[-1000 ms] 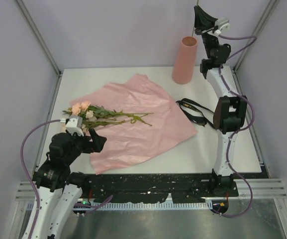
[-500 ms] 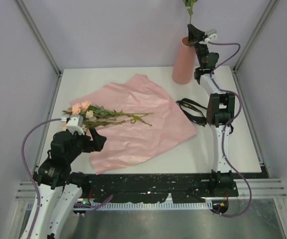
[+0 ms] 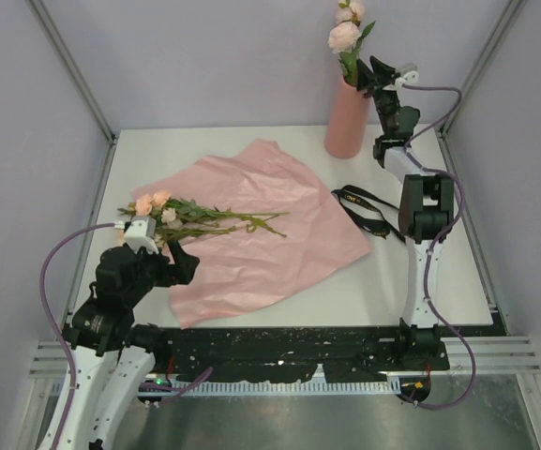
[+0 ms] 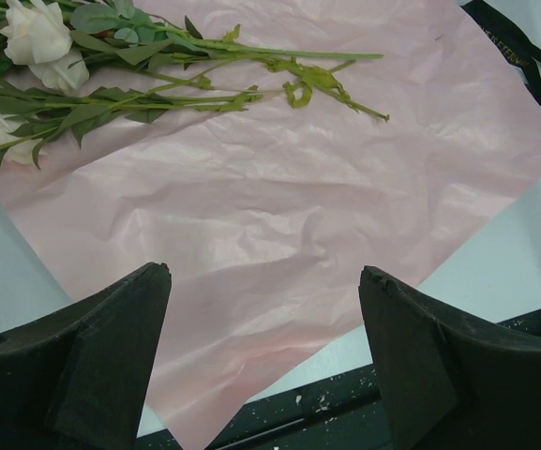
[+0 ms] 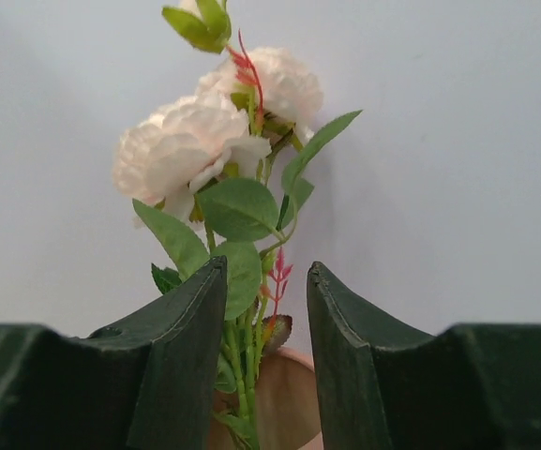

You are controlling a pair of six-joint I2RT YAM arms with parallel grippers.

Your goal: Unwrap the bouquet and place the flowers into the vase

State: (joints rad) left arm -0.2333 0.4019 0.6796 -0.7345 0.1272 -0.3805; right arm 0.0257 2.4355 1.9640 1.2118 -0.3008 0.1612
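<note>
Pale pink flowers [image 3: 345, 36] now in salmon vase [image 3: 347, 127], upright

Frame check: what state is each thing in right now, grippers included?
vase: upright, one flower stem in it.
flower stem: standing in the vase.
pink paper: unwrapped, spread flat, creased.
remaining flowers: lying on the paper.
ribbon: untied, loose on the table.
left gripper: open, empty, over the paper.
right gripper: open, fingers flanking the stem.

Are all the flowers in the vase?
No, several flowers lie on the pink paper, while only one sprig stands in the vase.
</note>
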